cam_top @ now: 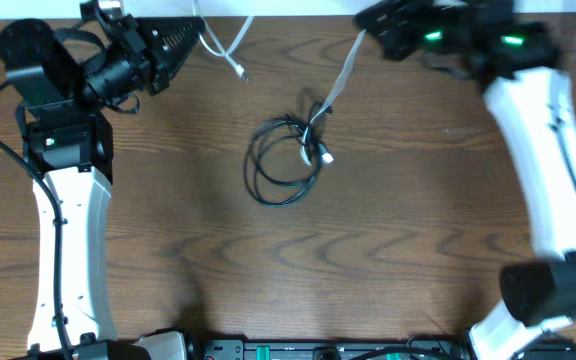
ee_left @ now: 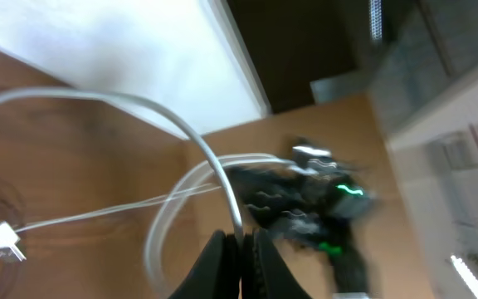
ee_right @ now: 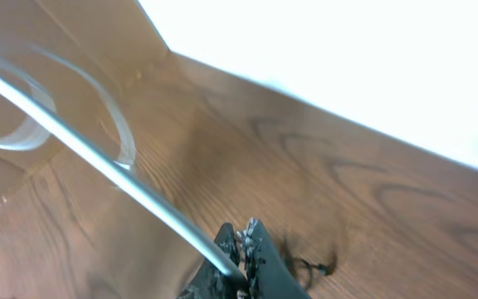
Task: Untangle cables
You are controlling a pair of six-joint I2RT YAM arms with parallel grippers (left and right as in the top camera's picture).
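The black cable point(cam_top: 256, 180) lies in a loose coil in the middle of the table. A white cable point(cam_top: 343, 75) runs up from that coil to my right gripper point(cam_top: 363, 28) at the far edge, and its white plug point(cam_top: 325, 156) rests by the coil. The right wrist view shows the right gripper point(ee_right: 241, 237) shut on the white cable point(ee_right: 98, 158), pulled straight. My left gripper point(cam_top: 196, 38) at the far left is shut on a white cable point(ee_left: 139, 101) that arcs away from its jaws point(ee_left: 241, 241). A second white plug point(cam_top: 240, 70) lies near it.
The wooden table ends at a white wall strip point(cam_top: 288, 8) along the far side. The right arm point(ee_left: 322, 199) shows blurred in the left wrist view. Both arm bases stand at the near edge, left point(cam_top: 68, 260) and right point(cam_top: 548, 200).
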